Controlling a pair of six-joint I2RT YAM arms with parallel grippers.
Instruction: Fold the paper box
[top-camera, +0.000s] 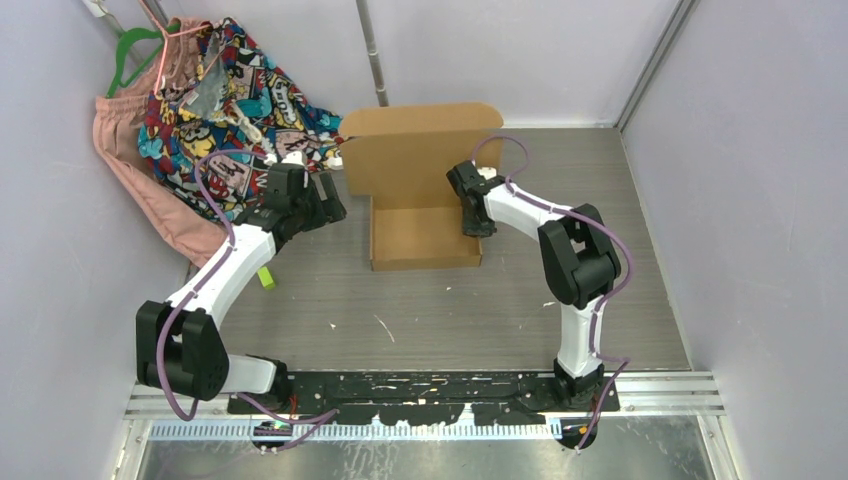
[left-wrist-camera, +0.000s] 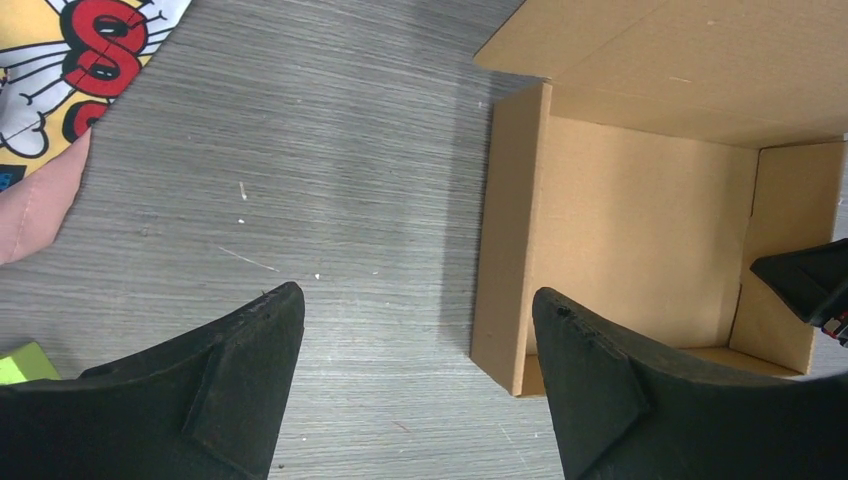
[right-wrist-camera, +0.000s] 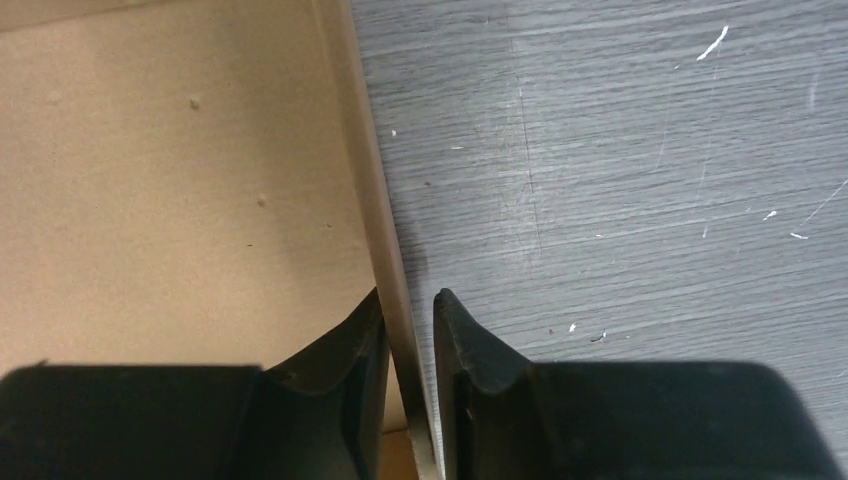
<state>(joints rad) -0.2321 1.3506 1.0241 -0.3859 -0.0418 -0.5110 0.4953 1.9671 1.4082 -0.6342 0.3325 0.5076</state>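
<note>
Could crease the right wall of the box (top-camera: 424, 200), or drag it across the table (top-camera: 400, 320), by pulling sideways with the right gripper (right-wrist-camera: 410, 320) nipped narrowly on that wall's top edge. No steadying from the left gripper (left-wrist-camera: 418, 293), spread wide and empty just left of the box. Sits mid-table, plain brown corrugated, half folded: side walls up, lid standing at the back.

Just a plain brown corrugated paper box (top-camera: 425, 235), half folded into an open tray. Sits flat on the grey surface (top-camera: 450, 320), toward the far middle. Has left, right and near walls standing upright, plus a big lid panel with rounded corners rearing up at the back, wider than the tray. Pinched at the right wall by the right gripper (right-wrist-camera: 408, 310).
</note>
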